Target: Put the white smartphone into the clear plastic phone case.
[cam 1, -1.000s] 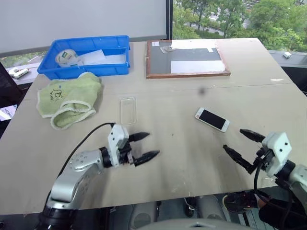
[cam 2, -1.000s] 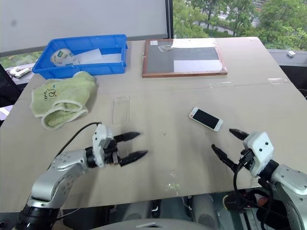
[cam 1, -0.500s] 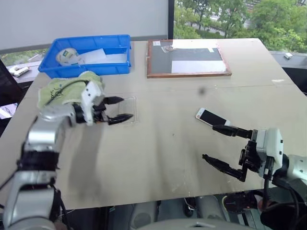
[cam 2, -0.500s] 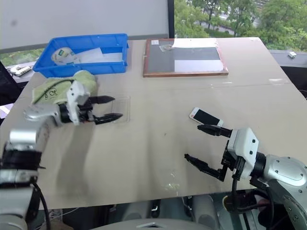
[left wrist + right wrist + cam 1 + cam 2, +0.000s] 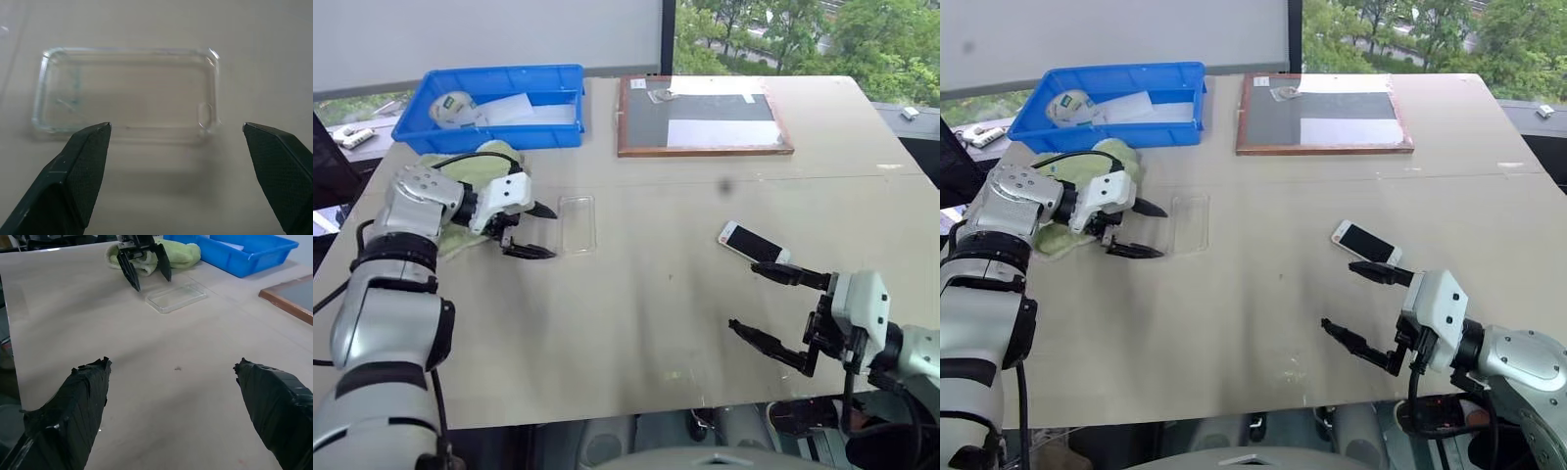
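The clear plastic phone case [image 5: 578, 224] lies flat on the table, left of centre. My left gripper [image 5: 530, 231] is open and empty just to the case's left, fingers aimed at its long side; in the left wrist view the case [image 5: 128, 100] lies beyond the spread fingertips [image 5: 93, 142]. The white smartphone [image 5: 753, 245] lies screen up on the right half of the table. My right gripper [image 5: 780, 309] hovers open and empty in front of the phone, near the table's front edge. In the right wrist view the case [image 5: 176, 297] and the left gripper [image 5: 145, 270] appear far off.
A green towel [image 5: 470, 171] lies beside my left gripper. A blue bin [image 5: 489, 103] with tape and papers stands at the back left. A wood-framed dark board [image 5: 703, 116] lies at the back centre. The table's front edge [image 5: 636, 416] runs close to my right gripper.
My left arm swung from the table's front back and leftward to the case's left side, wrist rolling. My right gripper drew slightly inward and turned, staying open.
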Tool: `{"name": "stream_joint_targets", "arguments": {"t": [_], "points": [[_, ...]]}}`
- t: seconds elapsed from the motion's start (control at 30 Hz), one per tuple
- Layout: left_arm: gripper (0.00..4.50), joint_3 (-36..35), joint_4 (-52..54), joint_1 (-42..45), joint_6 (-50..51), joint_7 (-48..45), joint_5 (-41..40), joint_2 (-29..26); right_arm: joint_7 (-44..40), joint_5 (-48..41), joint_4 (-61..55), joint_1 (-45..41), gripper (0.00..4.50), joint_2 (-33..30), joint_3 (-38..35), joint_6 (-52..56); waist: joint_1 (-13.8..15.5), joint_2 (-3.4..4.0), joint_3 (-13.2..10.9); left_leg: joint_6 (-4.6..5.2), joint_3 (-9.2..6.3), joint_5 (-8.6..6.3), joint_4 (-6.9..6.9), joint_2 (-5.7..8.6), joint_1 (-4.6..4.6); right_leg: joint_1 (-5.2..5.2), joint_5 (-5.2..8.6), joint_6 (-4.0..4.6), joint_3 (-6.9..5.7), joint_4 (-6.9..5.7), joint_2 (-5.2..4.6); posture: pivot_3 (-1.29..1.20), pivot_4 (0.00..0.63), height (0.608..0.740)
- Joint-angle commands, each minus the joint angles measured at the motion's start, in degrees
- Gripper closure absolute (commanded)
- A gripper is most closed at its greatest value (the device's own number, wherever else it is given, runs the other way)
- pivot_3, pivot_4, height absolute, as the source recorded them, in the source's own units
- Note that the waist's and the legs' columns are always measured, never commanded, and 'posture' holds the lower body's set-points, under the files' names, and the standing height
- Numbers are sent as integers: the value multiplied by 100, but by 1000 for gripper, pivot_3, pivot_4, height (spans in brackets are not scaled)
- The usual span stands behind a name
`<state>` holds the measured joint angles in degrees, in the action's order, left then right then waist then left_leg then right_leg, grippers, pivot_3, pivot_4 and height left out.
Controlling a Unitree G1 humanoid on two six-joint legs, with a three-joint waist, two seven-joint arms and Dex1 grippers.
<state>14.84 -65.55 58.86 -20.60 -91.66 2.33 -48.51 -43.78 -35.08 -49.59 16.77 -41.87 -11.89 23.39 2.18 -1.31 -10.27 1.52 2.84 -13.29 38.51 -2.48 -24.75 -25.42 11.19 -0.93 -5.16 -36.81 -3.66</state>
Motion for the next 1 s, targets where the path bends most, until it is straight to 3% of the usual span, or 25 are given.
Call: {"name": "stream_joint_targets", "arguments": {"t": [0.03, 0.17, 0.33, 0.5, 0.7, 0.87, 1.0], "points": [[0, 10, -199, 70, -531, 100, 239, 228, 149, 97, -271, 21, 37, 70, -34, -144, 2, 0, 0, 0, -1, 0, 2, 0, 1, 1, 0, 0, 0, -2, 0, 0, 150, 740], [0, 41, -313, 25, -847, 290, 485, 446, 210, 168, -281, -16, 37, 77, -4, -130, 7, -5, 3, 1, -11, 0, 23, -1, 0, 7, -1, 1, -2, -14, 1, 0, 150, 740], [2038, 7, -336, -32, -551, -54, 414, 547, 217, 162, -282, -59, 0, 32, -41, -95, 26, -3, 7, 2, -12, 1, 32, 0, 10, 15, 0, 2, 0, -27, 1, 0, 150, 740], [4370, 186, -91, -50, 323, -84, -102, 522, 209, 211, -251, -106, 0, 15, 30, -90, -9, -4, 8, 3, -12, 0, 59, -1, 7, 15, 12, 21, 5, -48, 1, 0, 150, 740], [4482, 378, 1732, -573, 1911, -84, -1029, 242, 232, 280, -204, -243, 0, 35, 166, -68, -6, -5, 7, 3, -15, 0, 69, -3, 8, 11, 14, 24, 8, -70, 0, 0, 150, 740], [4482, -23, 5160, -1388, 5609, 611, -1569, 74, 195, 301, -149, -296, 0, 12, 162, -83, -6, -6, 6, 3, -25, -1, 71, -11, 5, 7, 14, 23, 22, -70, 0, 0, 150, 740], [4482, -330, 6931, -1494, 8166, 2027, -1944, 692, 151, 300, -104, -365, 0, -36, 159, -57, 7, -6, 6, 4, -36, 0, 73, -9, 9, 9, 15, 21, 33, -72, 1, 0, 150, 740]]}}
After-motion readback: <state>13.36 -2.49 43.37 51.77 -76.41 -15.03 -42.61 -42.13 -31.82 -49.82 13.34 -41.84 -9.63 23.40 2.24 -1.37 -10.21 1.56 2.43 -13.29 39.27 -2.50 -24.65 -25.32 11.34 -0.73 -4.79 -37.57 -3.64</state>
